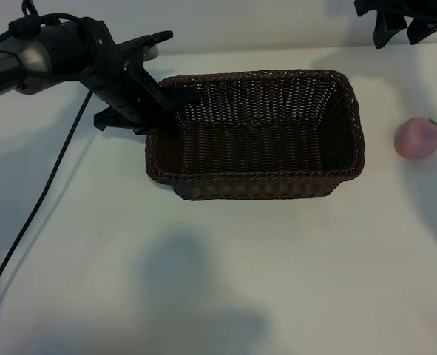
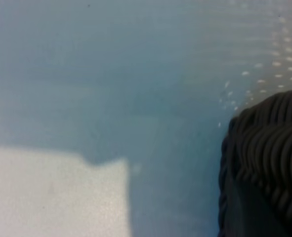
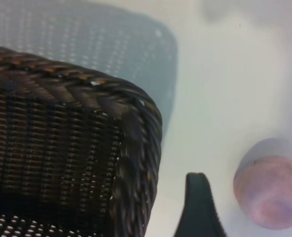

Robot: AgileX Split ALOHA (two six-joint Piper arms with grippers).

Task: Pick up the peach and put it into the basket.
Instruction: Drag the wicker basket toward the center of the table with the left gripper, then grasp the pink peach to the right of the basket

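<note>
In the exterior view, the left gripper [image 1: 163, 111] sits at the basket's [image 1: 259, 188] left end, its dark fingers clamped on the braided rim at the far-left corner, one finger reaching inside the wall and the other outside it. The jaws stand nearly closed, with only the wicker rim between them. The left arm slants down to it from the upper left corner, and a black cable trails from it across the white table [image 1: 218, 281]. The right gripper [image 1: 407, 26] hangs at the top right edge, only partly in view, its jaws spread wide and holding nothing. The peach [image 1: 417, 137] lies on the table below it, toward the camera, clear of the fingers, and just beyond the basket's right end without touching it.

In the left wrist view, a rounded corner of the basket [image 2: 267, 163] shows at the lower right; the rest is bare table [image 2: 52, 197] in light and shadow. One of the gripper's own fingertips shows dimly against the basket here.

In the right wrist view, one dark fingertip of the right gripper [image 3: 200, 205] shows, with open table between it and the peach [image 3: 269, 190], which lies just beside it, untouched. On the finger's other side stands the basket's corner [image 3: 136, 148], near but apart from the fruit
</note>
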